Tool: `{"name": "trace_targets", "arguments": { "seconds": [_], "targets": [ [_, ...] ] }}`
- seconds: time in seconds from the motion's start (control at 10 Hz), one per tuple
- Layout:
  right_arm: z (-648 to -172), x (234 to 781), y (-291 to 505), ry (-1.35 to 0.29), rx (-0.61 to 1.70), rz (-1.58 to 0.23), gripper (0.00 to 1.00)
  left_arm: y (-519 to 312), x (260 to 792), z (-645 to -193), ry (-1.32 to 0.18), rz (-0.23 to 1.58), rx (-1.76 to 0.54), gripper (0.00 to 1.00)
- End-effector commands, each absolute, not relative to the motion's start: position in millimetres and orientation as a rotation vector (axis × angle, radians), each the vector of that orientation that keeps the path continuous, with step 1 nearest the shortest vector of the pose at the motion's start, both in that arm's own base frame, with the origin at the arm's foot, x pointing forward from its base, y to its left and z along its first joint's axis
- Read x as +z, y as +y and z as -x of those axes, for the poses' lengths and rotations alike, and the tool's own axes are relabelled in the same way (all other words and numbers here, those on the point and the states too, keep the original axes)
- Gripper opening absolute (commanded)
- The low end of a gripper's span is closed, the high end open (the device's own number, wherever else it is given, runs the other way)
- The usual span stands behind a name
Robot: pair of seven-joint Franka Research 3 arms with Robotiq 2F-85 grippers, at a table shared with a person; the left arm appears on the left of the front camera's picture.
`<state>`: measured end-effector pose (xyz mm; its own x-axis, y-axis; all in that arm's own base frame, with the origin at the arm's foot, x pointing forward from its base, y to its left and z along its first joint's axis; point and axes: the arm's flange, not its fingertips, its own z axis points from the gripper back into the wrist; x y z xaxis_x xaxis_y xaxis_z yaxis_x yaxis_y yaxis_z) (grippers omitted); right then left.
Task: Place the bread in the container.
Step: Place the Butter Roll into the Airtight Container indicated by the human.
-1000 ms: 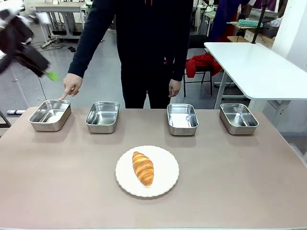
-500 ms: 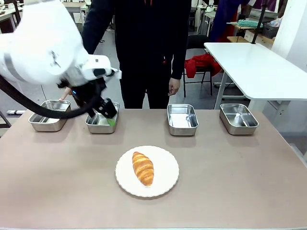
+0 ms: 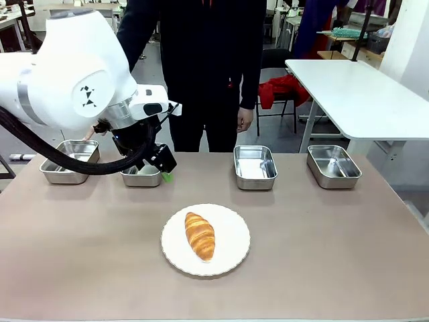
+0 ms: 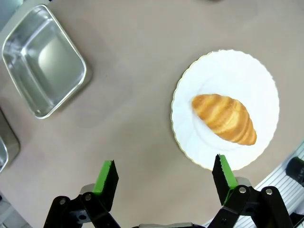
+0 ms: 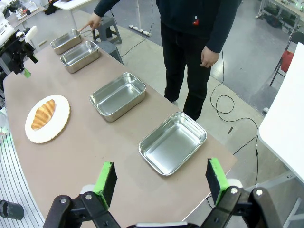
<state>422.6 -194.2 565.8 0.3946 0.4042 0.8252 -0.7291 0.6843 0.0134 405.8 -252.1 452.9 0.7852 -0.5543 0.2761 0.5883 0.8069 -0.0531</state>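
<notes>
White plate surrounds bread (image 4: pixel 224 118); left hand (image 4: pixel 164 179) hovers open.

Left tool (image 4: pixel 164 180) and right tool (image 5: pixel 161 183) hover, jaws spread wide.

In the front view the left arm (image 3: pixel 74 80) covers much of the two pans nearest it, and only the front rim of the second pan (image 3: pixel 142 178) shows beneath the left claw (image 3: pixel 164 168). The person's pointing hand (image 3: pixel 89 133), just behind the end container (image 3: pixel 64 171), is mostly hidden by that arm. In the left wrist view another pan (image 4: pixel 5 147) is cut off by the picture's edge.
</notes>
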Motion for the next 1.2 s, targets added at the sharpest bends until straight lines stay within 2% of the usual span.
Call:
{"name": "trace_targets", "arguments": {
  "seconds": [0.0, 0.1, 0.2, 0.6, 0.8, 1.1],
  "targets": [
    [-422.5, 566.7, -193.5, -0.911, 0.745, -0.407, 0.98, -250.2, 452.7, -407.0, -0.252, 0.131, -0.610, 1.00],
    [-422.5, 566.7, -193.5, -0.911, 0.745, -0.407, 0.98, -252.1, 452.9, -405.8, -0.254, 0.139, -0.618, 1.00],
    [-422.5, 566.7, -193.5, -0.911, 0.745, -0.407, 0.98, -267.6, 446.0, -393.0, -0.261, 0.043, -0.525, 1.00],
    [-422.5, 566.7, -193.5, -0.911, 0.745, -0.407, 0.98, -329.7, 422.5, -346.1, -0.242, 0.108, -0.226, 1.00],
    [-422.5, 566.7, -193.5, -0.911, 0.745, -0.407, 0.98, -341.1, 401.8, -330.8, -0.150, 0.081, 0.066, 1.00],
    [-422.5, 566.7, -193.5, -0.911, 0.745, -0.407, 0.98, -360.3, 380.0, -315.3, -0.180, 0.055, 0.177, 1.00]
  ]
}}
